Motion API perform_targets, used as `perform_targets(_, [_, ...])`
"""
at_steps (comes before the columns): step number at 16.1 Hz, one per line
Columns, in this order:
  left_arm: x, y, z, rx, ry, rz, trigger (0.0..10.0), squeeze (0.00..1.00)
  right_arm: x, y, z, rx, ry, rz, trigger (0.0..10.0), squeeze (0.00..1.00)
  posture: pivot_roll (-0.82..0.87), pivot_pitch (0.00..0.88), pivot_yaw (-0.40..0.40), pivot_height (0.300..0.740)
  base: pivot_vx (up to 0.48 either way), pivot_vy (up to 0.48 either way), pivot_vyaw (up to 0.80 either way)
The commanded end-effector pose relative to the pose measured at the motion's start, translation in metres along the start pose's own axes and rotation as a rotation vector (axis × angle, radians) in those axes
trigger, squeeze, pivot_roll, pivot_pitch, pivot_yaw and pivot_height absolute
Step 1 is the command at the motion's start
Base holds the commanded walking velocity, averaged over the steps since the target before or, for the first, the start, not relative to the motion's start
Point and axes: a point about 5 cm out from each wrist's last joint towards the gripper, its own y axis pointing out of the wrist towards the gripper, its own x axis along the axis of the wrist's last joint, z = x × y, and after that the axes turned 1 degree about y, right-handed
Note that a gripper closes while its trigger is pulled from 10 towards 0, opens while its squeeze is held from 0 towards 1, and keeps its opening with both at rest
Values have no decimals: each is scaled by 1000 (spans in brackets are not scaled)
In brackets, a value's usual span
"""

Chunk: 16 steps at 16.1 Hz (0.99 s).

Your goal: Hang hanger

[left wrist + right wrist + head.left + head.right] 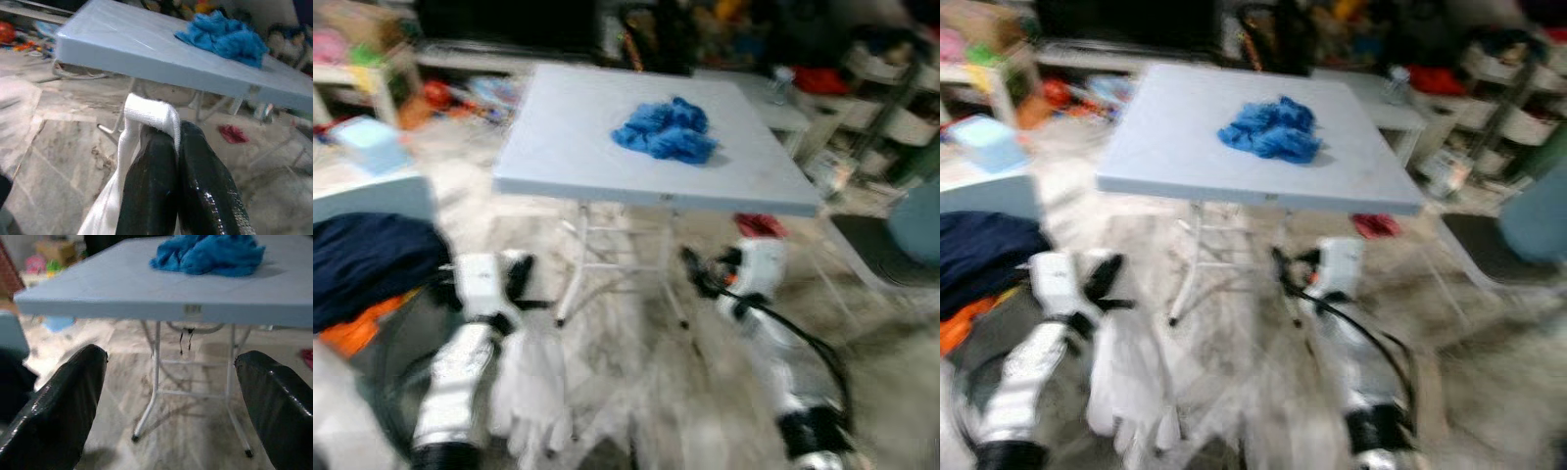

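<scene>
My left gripper (168, 142) is shut on a white garment (146, 115), which hangs down from it as a pale sheet (533, 387) in front of the table. My right gripper (171, 377) is open with nothing between its fingers, held low before the table's front edge (700, 269). A crumpled blue cloth (666, 130) lies on the light grey folding table (568, 147). I see no hanger in these blurred views.
A dark blue and orange pile (362, 264) lies on a surface at the left. A red item (759, 225) lies on the floor under the table's right side. Shelves with clutter (891, 108) stand at the back right, a light blue box (367, 142) at the left.
</scene>
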Motion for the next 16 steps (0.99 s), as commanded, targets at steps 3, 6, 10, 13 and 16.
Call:
perform_targets(3, [7,7,-16,-56,-8,-36,10000,0,1,-7,-18,-61,-14,4,10000,0,-54,0,-104,740,299,376,-629])
perform_targets(6, [6,7,-16,-55,-10,-34,10000,0,1,-6,-18,-61,-15,3,10000,0,-53,0,-104,740,289,377,-631])
perform_targets(10, [5,7,-16,-49,-12,-29,10000,0,1,-5,-17,-62,-13,1,10000,0,-52,0,-102,740,65,358,-631])
perform_targets(13, [5,8,-17,-56,-10,-26,10000,0,1,-5,-17,-64,-11,1,10000,0,-52,0,-101,740,160,334,-629])
perform_targets(16, [4,8,-17,-57,-12,-20,10000,0,0,-5,-17,-66,-10,2,10000,0,-54,0,-99,740,0,274,-800])
